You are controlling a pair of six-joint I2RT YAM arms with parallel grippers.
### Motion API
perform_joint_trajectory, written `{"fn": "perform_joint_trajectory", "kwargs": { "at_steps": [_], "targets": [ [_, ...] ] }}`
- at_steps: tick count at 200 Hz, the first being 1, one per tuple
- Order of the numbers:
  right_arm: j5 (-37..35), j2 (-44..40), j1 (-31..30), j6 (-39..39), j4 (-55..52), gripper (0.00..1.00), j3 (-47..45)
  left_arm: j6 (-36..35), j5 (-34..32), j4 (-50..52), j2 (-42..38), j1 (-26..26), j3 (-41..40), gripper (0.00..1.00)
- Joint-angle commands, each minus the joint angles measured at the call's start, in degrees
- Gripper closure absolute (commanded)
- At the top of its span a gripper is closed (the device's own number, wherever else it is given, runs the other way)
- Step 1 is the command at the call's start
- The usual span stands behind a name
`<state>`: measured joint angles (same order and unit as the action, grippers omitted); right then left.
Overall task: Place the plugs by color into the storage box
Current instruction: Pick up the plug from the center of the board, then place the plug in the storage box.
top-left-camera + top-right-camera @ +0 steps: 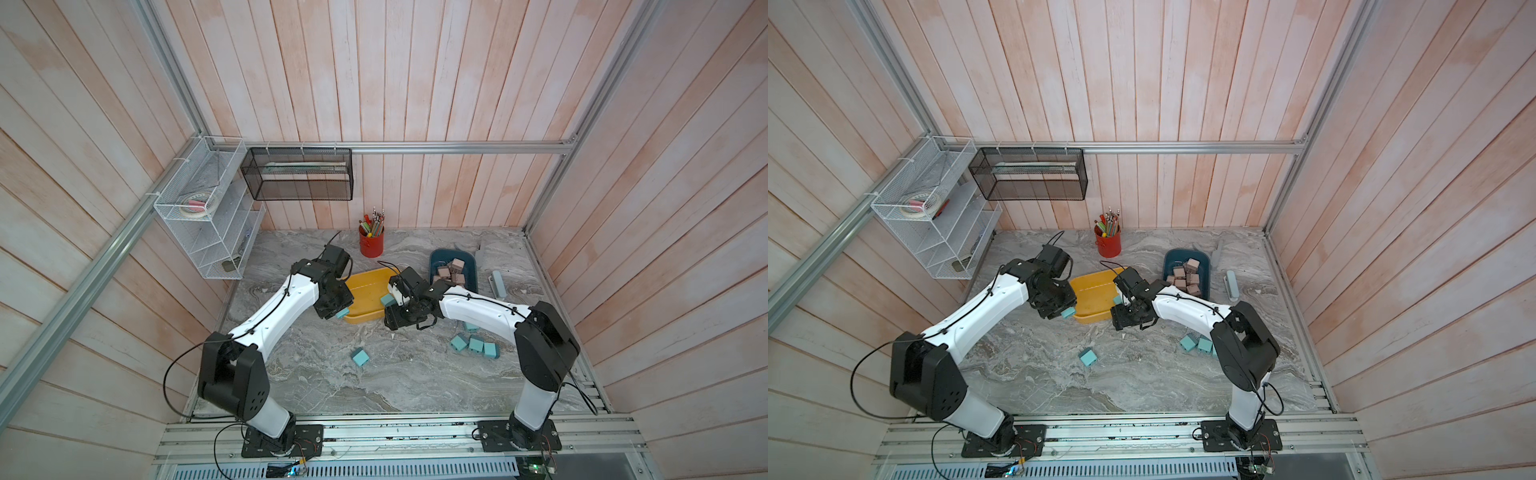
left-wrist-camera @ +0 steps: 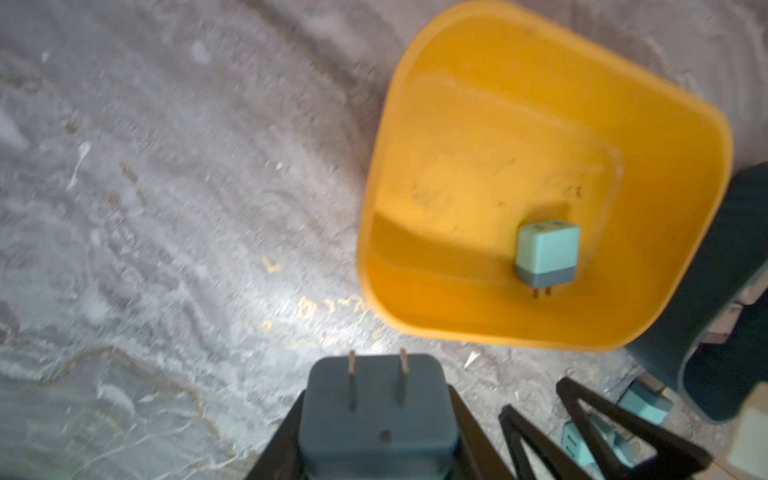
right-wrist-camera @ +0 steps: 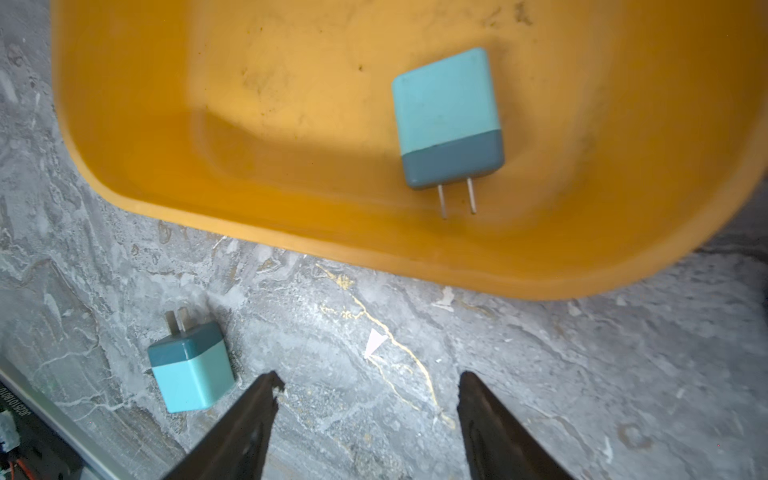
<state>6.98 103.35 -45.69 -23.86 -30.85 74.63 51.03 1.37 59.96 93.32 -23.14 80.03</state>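
Clock bearings are read in a top view, with 12 at the back wall.

- Marble tabletop (image 1: 316, 386) covered the cell floor.
- Left arm (image 1: 286, 309) reached in from 7 o'clock and right arm (image 1: 482, 307) from 5 o'clock. Both ended near the table centre.
- Yellow tray (image 1: 361, 319) sat just off centre toward 11 o'clock, between the two wrists.
- Dark blue tray (image 1: 440, 255) lay at 2 o'clock, close beside the yellow one, with brown plugs (image 1: 451, 272) heaped inside.
- Red cup (image 1: 371, 245) of pencils stood at 12 o'clock by the wall.
- Left gripper (image 1: 337, 311) was at the yellow tray's 8 o'clock corner. Its jaws were clamped on a teal plug (image 2: 374, 407), prongs pointing away from the wrist.
- Right gripper (image 3: 368, 386) was at the tray's 4 o'clock corner. Its jaws stood wide with nothing between them, over bare marble just outside the rim.
- Teal plug cluster (image 1: 476, 345) lay on the marble at 4 o'clock, partly under the right arm.
- Loose teal plug (image 1: 360, 357) lay alone at 7 o'clock.
- One teal plug (image 3: 449, 120) lay flat inside the yellow tray, toward its 4 o'clock end.
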Motion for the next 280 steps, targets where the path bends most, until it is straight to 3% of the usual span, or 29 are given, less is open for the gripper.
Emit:
{"fn": "perform_joint_trajectory", "kwargs": {
  "at_steps": [1,66,183,234,280],
  "targets": [
    [0.9,-1.3,0.1,-0.1,0.5,0.28,-1.4,-4.9,-0.8,-1.3,6.1,0.6,5.5,0.58],
    [1.0,-2.3,0.8,-0.3,0.4,0.28,-3.3,-8.0,2.4,-5.0,21.8,2.5,16.0,0.58],
    [1.6,-1.7,1.3,-0.2,0.9,0.28,-4.1,-9.0,2.6,-10.6,28.7,2.5,11.0,0.52],
    [1.4,-2.5,1.3,0.3,0.7,0.28,-4.3,-10.3,4.0,-10.0,26.8,2.5,13.8,0.21],
    [1.3,-3.6,1.3,0.3,0.8,0.28,-5.0,-7.9,4.6,-2.7,17.7,2.0,20.6,0.17]
  ]
}}
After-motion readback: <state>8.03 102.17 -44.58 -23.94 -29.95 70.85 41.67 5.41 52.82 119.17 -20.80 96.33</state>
